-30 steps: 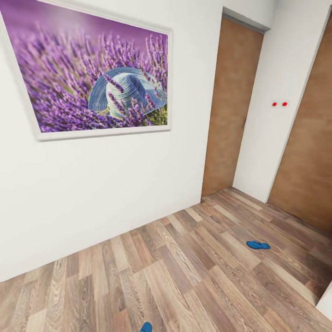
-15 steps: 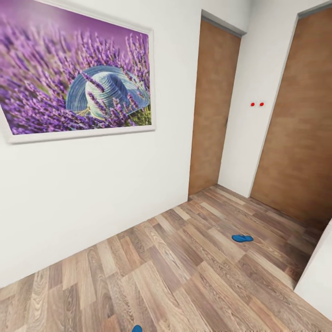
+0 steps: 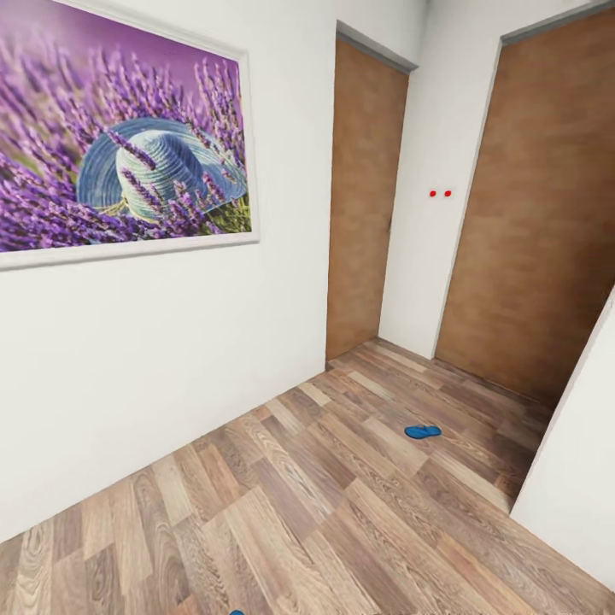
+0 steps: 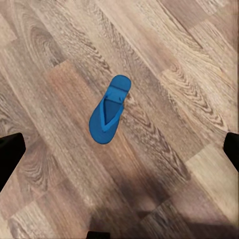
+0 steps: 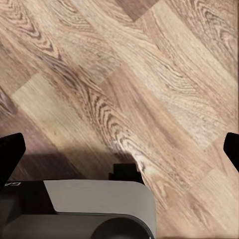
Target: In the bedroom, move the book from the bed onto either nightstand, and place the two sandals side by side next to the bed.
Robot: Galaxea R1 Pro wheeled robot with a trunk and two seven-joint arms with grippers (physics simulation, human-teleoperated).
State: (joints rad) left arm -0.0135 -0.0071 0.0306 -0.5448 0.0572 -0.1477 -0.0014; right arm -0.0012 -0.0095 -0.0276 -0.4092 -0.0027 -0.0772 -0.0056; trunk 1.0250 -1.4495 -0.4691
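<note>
Two grippers: left gripper [image 4: 119, 149] and right gripper [image 5: 119, 149], fingers spread wide, holding nothing.
Near sandal [image 4: 109, 110]: flat on floor [image 4: 189, 64], right under left fingers.
Far sandal [image 3: 422, 431]: well apart, by the doors.
Progress: basically zero so far, sandals unpaired, book untouched probably.

- Near sandal [image 3: 234, 612]: cut by the head view's lower edge, only a blue sliver showing.
- Framed lavender picture [image 3: 120, 145]: top and left side run off the frame.
- Right-hand door [image 3: 547, 222]: partly hidden behind a white wall corner [image 3: 572, 478].
- Left gripper fingertips [image 4: 10, 152]: only dark tips at the picture's edges; gap between them unclear.
- Right gripper fingertips [image 5: 11, 149]: likewise.
</note>
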